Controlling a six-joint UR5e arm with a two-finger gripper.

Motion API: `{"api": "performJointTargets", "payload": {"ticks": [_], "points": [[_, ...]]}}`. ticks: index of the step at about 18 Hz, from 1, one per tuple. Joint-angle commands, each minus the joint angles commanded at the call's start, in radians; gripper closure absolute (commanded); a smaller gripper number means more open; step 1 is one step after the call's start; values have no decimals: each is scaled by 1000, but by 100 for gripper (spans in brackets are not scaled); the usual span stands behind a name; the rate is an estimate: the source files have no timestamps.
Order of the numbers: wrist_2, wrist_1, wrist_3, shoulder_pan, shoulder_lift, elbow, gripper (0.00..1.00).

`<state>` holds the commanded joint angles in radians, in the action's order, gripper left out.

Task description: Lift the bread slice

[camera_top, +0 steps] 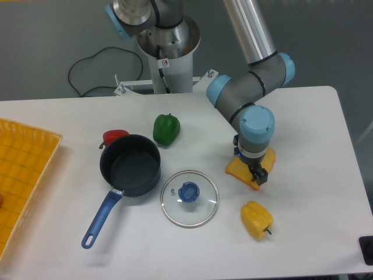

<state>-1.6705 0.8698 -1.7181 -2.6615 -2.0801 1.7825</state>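
the gripper sits right of centre in the frame, pointing straight down from the blue-capped wrist onto the bread slice, which lies flat on the white table with most of its middle hidden under the tool. one dark fingertip shows at the slice's lower right edge, but the wrist covers the rest, so i cannot tell whether the fingers are spread or pinched on the slice. only the slice's orange left corner and a strip along its right side stay visible. just below it, toward the lower right of the frame, lies a yellow bell pepper, apart from the slice. left of that, near the bottom centre, is a glass lid with a blue knob, and beside it to the left a dark saucepan with a blue handle. a red pepper peeks out behind the pan's rim, a green bell pepper stands above it, and a yellow tray fills the left edge.
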Motion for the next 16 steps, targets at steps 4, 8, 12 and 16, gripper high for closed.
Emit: {"api": "performJointTargets", "payload": {"ticks": [4, 8, 12, 16], "points": [[0, -2, 5, 0, 0, 0, 30], [0, 0, 21, 0, 0, -5, 38], [-3, 8, 23, 0, 5, -18, 67], [-3, 18, 21, 0, 8, -28, 92]]}}
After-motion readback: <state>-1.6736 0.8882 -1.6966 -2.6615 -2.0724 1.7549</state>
